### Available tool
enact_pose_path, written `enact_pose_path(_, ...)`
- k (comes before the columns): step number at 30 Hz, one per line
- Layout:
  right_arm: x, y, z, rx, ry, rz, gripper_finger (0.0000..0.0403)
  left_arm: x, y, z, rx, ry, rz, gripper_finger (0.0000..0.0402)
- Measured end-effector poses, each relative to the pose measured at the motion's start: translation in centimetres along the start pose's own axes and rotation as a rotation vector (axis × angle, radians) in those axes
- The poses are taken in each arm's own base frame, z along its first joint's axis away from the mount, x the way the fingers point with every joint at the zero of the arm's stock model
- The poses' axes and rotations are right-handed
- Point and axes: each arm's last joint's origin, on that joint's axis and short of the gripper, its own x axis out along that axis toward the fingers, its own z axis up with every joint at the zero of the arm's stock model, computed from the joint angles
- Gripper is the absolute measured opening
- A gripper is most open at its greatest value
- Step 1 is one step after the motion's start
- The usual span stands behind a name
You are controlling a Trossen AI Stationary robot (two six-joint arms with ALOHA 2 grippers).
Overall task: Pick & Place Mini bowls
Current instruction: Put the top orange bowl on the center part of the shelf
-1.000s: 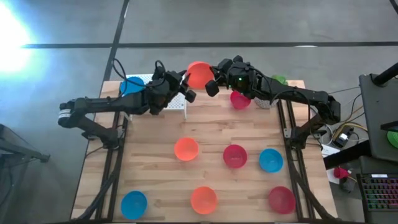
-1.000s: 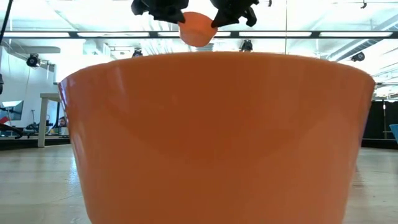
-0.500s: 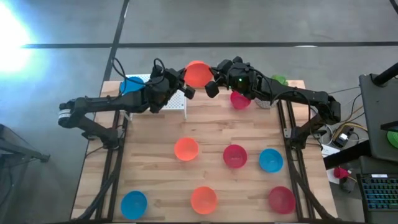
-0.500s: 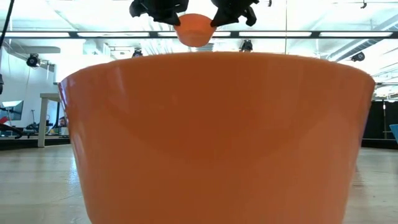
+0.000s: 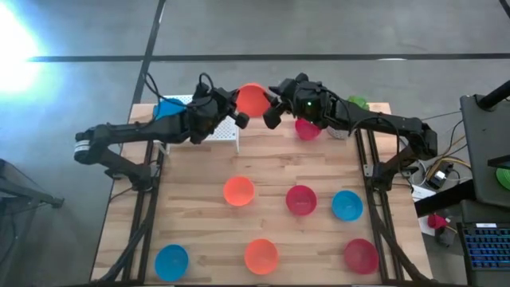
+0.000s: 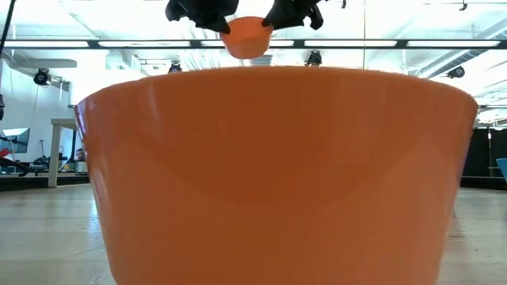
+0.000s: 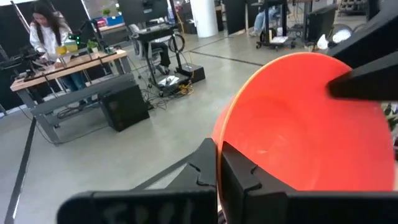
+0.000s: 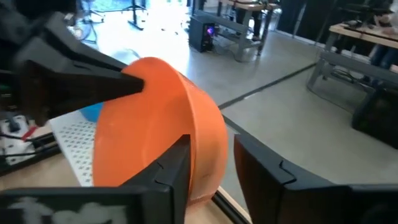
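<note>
Orange mini bowl [image 5: 253,100] held aloft over the table's [image 5: 199,199] far edge, between both arms. Left tool [image 5: 235,114] pinched tight on the bowl's rim; right tool [image 5: 271,110] parted, straddling the opposite rim, seemingly not gripping. Other mini bowls [image 5: 301,199] sit scattered on the table below.

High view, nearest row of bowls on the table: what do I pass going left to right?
Blue bowl → orange bowl → red bowl.
</note>
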Motion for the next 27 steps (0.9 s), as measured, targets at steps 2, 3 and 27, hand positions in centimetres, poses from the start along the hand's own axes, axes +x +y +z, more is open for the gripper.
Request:
enact_pose_path(2,-0.6,0.1,0.3,0.0,-0.013,0.011,0.0137,-0.1,0.5,0.2,0.003,0.025,0.011,0.0001)
enact_pose_path(3,-0.9,0.2,0.5,0.001,-0.02,0.014,0.0143,-0.2,0.8,0.4,0.003,0.038,0.02,0.0001)
enact_pose_path(27,-6.9,-0.9,2.4,-0.024,-0.044,0.072,0.0173,-1.7,11.9,1.1,0.102,0.611,0.029,0.0001)
